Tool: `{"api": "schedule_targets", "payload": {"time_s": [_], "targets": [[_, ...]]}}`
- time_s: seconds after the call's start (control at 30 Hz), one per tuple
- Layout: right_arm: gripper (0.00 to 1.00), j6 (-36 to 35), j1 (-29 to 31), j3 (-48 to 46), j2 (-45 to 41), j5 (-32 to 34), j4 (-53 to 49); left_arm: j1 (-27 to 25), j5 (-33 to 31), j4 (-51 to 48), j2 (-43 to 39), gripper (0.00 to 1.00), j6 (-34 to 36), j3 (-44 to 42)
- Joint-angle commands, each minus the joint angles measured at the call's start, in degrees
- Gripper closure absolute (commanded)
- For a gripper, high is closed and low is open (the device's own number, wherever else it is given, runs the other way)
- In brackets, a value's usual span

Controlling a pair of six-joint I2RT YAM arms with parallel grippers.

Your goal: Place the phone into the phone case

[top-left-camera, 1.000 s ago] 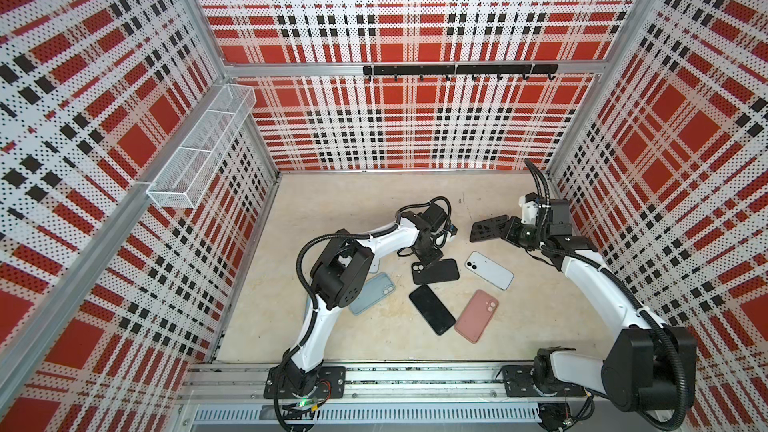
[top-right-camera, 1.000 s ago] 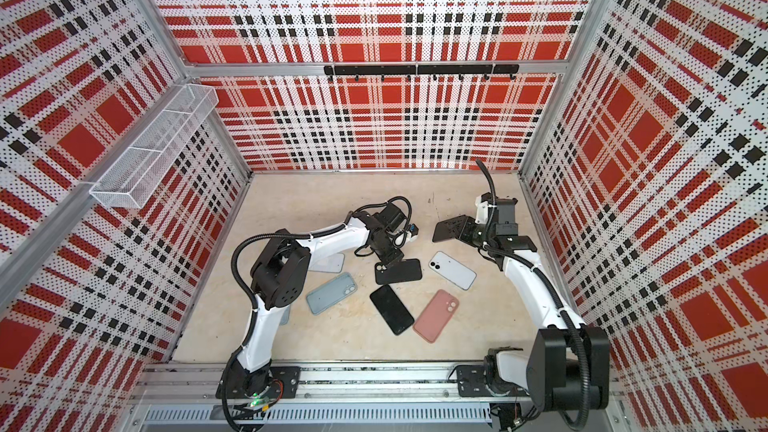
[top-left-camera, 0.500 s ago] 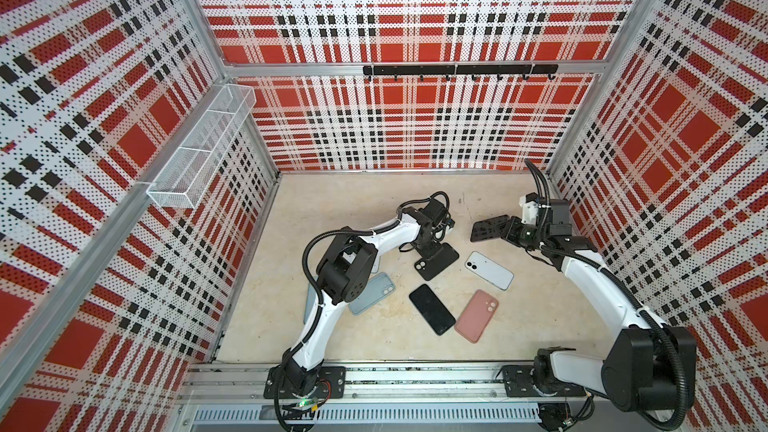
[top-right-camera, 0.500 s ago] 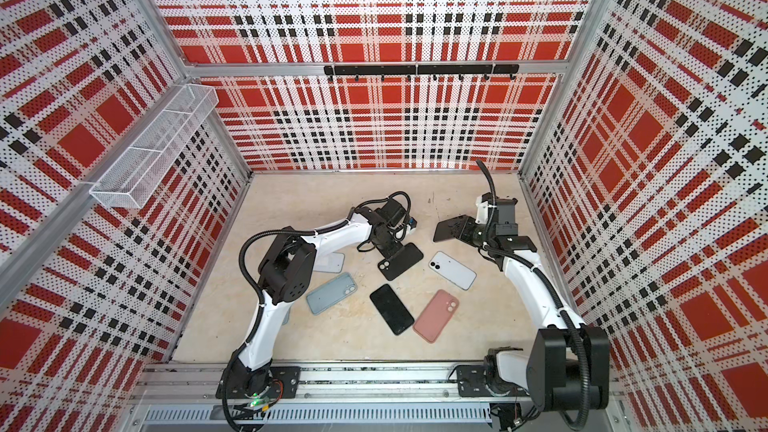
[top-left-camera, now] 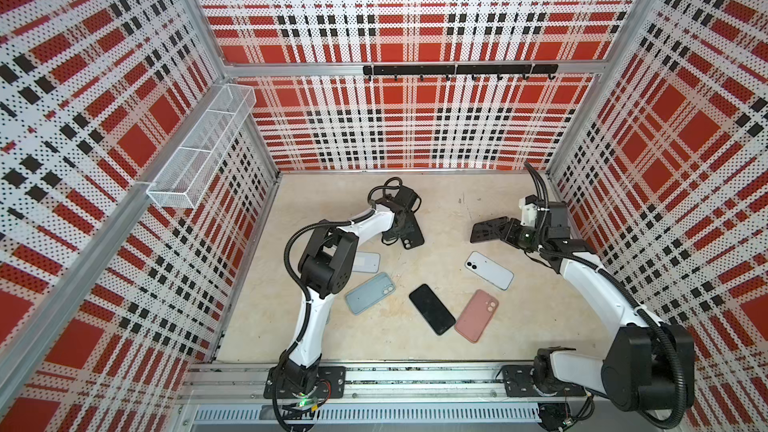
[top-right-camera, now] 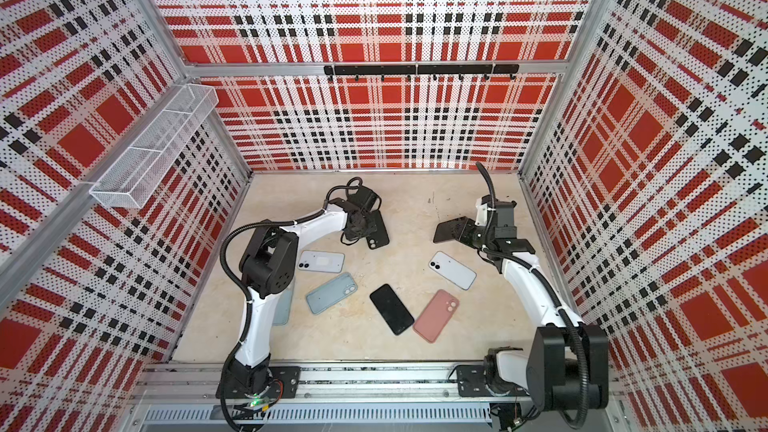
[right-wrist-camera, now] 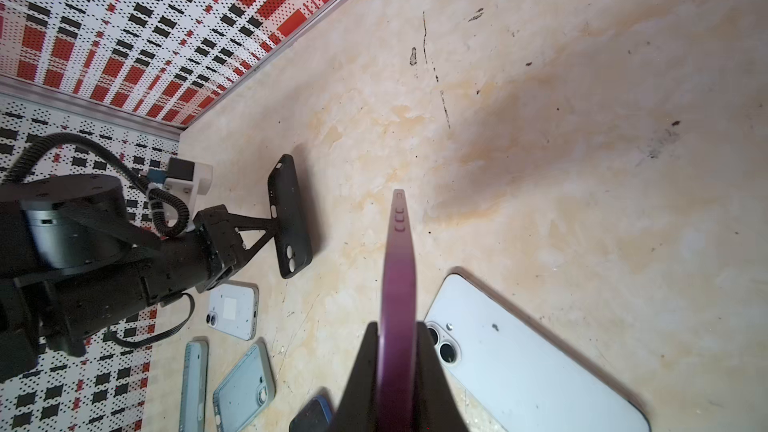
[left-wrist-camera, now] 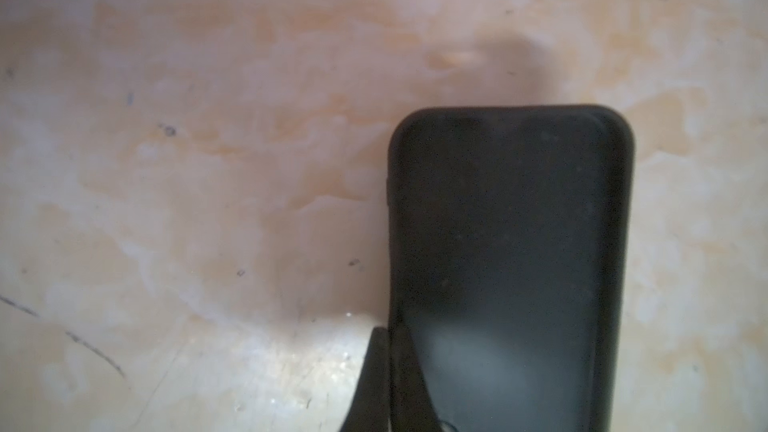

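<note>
Left wrist view: left gripper (left-wrist-camera: 390, 353) jaws are narrow, pinched on one long side wall of the black case (left-wrist-camera: 507, 243), with one finger outside the wall and one inside the cavity. The case runs straight out ahead of the jaws, open side toward the camera, nothing in it. Its far end is close over the tabletop (left-wrist-camera: 208, 160); contact cannot be told.

Right wrist view: right gripper (right-wrist-camera: 397, 340) jaws are also narrow, clamped on the flat faces of the phone (right-wrist-camera: 400, 268). The phone is seen edge-on, purplish, sticking out ahead of the jaws and clear of the table.

In a top view the phone (top-left-camera: 488, 229) and black case (top-left-camera: 411, 232) are well apart, with bare floor between the two sets of jaws.

Step, as judged: both parts are gripped and this is pre-insertion; the phone is not yet in the case.

The next move likely needs these things:
- the right jaws carried toward the left jaws
- the phone turned so its back faces the cavity
- the camera end matched to the cutout
- one end seated, then pressed in

The pinch on the thin wall may flex or slip under that push.

Further out, a white phone (right-wrist-camera: 528, 363) lies flat just beside the right jaws. A pink case (top-left-camera: 476, 315) and a black phone (top-left-camera: 431, 308) lie farther off, untouched.
</note>
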Motion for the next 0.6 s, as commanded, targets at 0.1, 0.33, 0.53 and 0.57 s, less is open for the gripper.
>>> {"api": "schedule_targets", "payload": {"time_s": [0.1, 0.33, 0.53, 0.57], "targets": [[1.0, 0.36, -0.45, -0.52, -1.3, 0.05, 4.72, -4.62, -0.56, 3.02, -1.44, 1.0, -16.3, 0.18], [1.0, -0.29, -0.83, 0.72, -1.59, -0.12, 3.65, -0.94, 1.87, 0.23, -4.96, 0.63, -1.82, 3.39], [1.0, 0.47, -0.88, 1.05, -0.97, -1.38, 4.68, 3.18, 9.99, -0.32, -6.95, 0.55, 36.33, 12.04], [1.0, 0.74, -0.89, 0.82, -0.97, -2.11, 5.34, 3.72, 13.53, -1.42, -6.04, 0.55, 42.35, 13.99]]}}
